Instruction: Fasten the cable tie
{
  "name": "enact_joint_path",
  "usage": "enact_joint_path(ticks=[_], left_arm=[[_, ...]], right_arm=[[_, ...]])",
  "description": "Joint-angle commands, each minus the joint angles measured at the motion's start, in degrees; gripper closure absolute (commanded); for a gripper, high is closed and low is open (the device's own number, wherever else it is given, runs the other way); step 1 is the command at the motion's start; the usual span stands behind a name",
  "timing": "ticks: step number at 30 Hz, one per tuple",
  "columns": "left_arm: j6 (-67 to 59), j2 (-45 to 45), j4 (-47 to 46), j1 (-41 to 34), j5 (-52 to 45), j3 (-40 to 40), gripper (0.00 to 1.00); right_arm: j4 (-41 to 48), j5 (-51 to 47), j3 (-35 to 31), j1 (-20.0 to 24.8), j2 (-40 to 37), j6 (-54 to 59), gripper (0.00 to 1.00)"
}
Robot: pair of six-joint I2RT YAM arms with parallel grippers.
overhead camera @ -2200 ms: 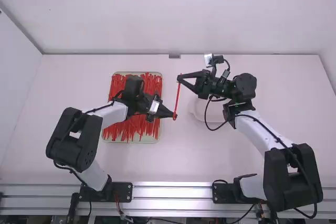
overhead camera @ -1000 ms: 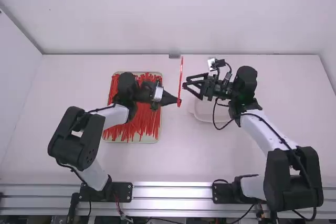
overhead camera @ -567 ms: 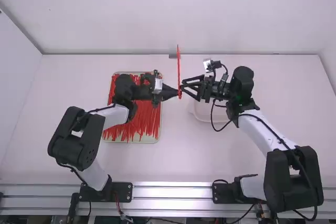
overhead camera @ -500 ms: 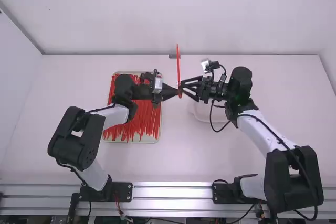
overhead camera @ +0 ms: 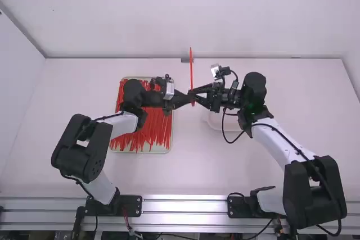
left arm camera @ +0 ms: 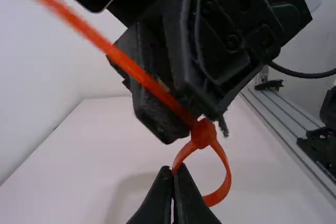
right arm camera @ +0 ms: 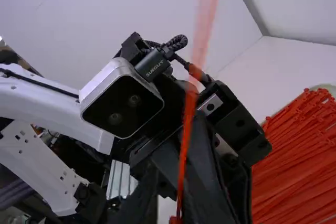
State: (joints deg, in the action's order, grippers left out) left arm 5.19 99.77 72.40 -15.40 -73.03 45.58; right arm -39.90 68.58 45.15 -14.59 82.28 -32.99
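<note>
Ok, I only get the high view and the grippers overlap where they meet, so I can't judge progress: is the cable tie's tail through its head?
Observer: Yes. The left wrist view shows the cable tie closed into a small loop, tail fed through its head.
Operator: What does the left hold?
Observer: The left gripper is shut on that loop, just beside the head.
Operator: And the right?
Observer: The right gripper is still closing on the strap on the head's other side, the long tail running out past it.
</note>
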Motion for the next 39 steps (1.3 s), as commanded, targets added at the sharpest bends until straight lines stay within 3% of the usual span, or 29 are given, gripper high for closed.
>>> enact_joint_path(ticks=[1, 10, 12, 13, 14, 29, 34, 39], left_arm=[[0.42, 0.2, 0.24, -0.39, -1.29, -0.13, 0.98], [0.57, 0.2, -1.53, -0.37, -0.83, -0.13, 0.96], [0.57, 0.2, -2.21, -0.37, -0.83, -0.13, 0.81], [0.57, 0.2, -2.25, -0.37, -0.83, -0.13, 0.6], [0.59, 0.2, -2.32, -0.37, -0.92, -0.13, 0.01], [1.01, 0.2, -4.94, -0.35, 3.69, 0.76, 0.01], [-2.8, 0.2, -16.74, -0.35, 3.69, 6.36, 0.01], [-12.81, 0.2, -38.07, -0.35, 7.48, 14.93, 0.01]], right_arm=[[-0.35, -0.15, 1.38, -0.46, -0.96, -0.17, 1.0], [-0.17, -0.66, 1.38, -0.07, -0.96, -0.15, 1.0], [-0.15, -0.72, 1.38, 0.9, -0.96, 0.09, 1.0], [-0.15, -0.7, 1.38, 0.96, -0.96, 0.11, 1.0], [-0.15, -0.68, 1.38, 1.81, -0.96, 0.31, 1.0], [6.86, -0.9, 1.38, 12.02, -0.96, 7.48, 1.0], [14.78, -4.0, 1.38, 13.62, -0.96, 13.16, 1.0], [22.97, -8.79, 1.38, 14.53, -0.96, 18.82, 1.0]])
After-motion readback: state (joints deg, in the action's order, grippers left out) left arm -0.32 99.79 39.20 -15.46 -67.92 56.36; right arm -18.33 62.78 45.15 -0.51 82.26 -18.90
